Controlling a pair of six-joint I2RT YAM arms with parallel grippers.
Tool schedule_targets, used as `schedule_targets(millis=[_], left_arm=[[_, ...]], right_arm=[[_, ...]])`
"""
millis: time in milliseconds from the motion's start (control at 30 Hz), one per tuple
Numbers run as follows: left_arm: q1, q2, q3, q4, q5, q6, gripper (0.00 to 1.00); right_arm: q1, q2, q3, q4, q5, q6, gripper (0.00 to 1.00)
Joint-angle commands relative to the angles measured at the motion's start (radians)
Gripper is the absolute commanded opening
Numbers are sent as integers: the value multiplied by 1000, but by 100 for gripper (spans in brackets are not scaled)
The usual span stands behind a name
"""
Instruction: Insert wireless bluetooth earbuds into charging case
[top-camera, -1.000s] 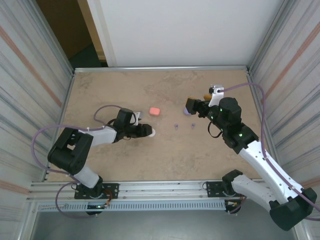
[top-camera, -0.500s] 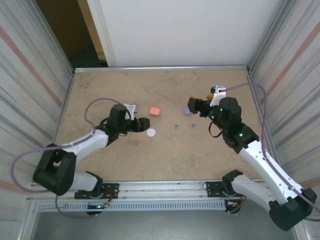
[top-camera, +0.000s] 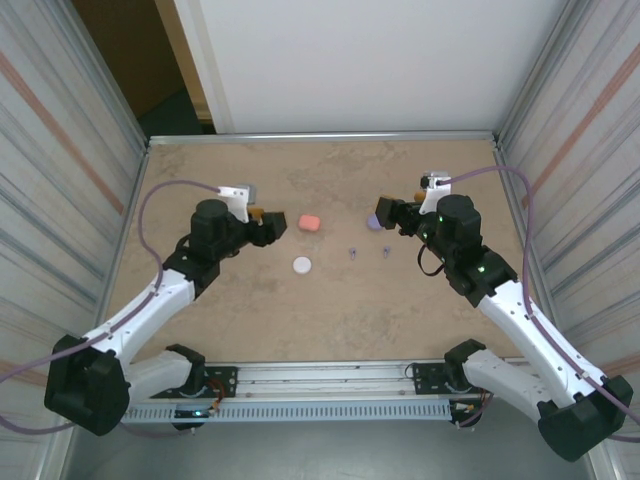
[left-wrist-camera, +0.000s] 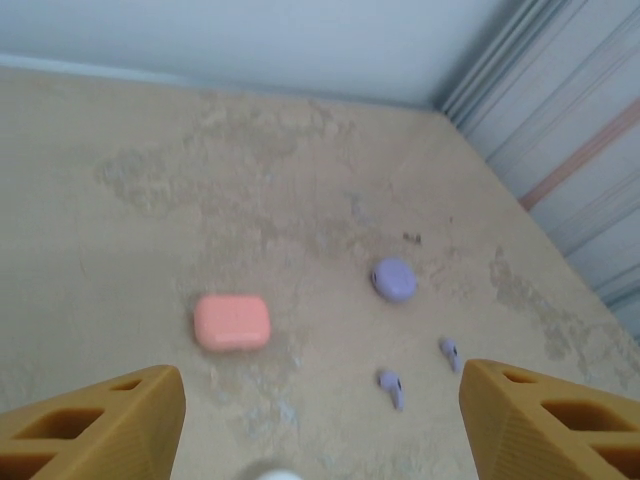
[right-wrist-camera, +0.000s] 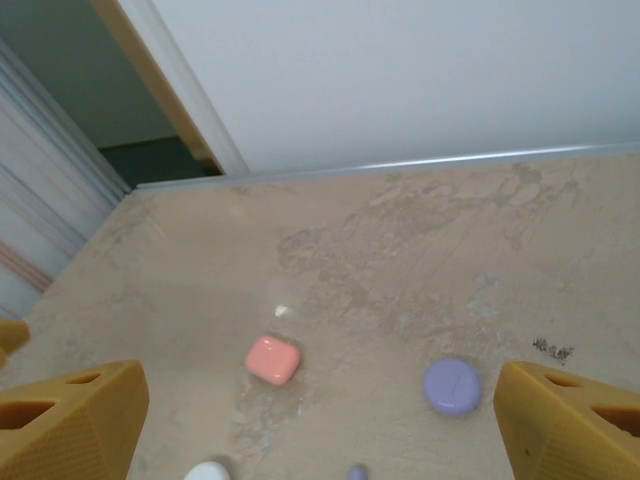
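Peering through the left wrist camera, you're getting the white case (left-wrist-camera: 272, 474) blurred and cut off at the bottom edge. From above, the right gripper (top-camera: 386, 213) is covering part of the purple case (top-camera: 374, 223), jaws spread apart. The left gripper (top-camera: 268, 224) is hanging beside the pink case (top-camera: 310, 222), also spread apart. Both purple earbuds (top-camera: 352, 252) are lying loose on the table (top-camera: 230, 330) between the arms, too tiny for reading stem direction. Bare table is stretching wide toward its far and near edges.
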Motion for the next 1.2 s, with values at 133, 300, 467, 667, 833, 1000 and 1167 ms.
schedule_targets(millis=[133,300,467,667,833,1000,1167], left_arm=[[17,-31,110,155,-42,5,75],[20,-25,120,270,-60,-51,75],[20,-15,75,390,-74,-114,76],[24,2,19,443,-74,-129,76],[42,4,-31,491,-58,-144,77],[64,3,-62,513,-51,-157,78],[77,23,-81,547,-31,-177,78]], right_arm=[[-3,4,21,-2,7,12,99],[-3,8,27,-18,15,22,99],[-5,5,28,-55,52,52,99],[-19,16,16,-77,104,167,99],[-25,66,40,-159,126,195,99],[-28,172,119,-286,160,181,99],[-27,288,176,-355,174,164,92]])
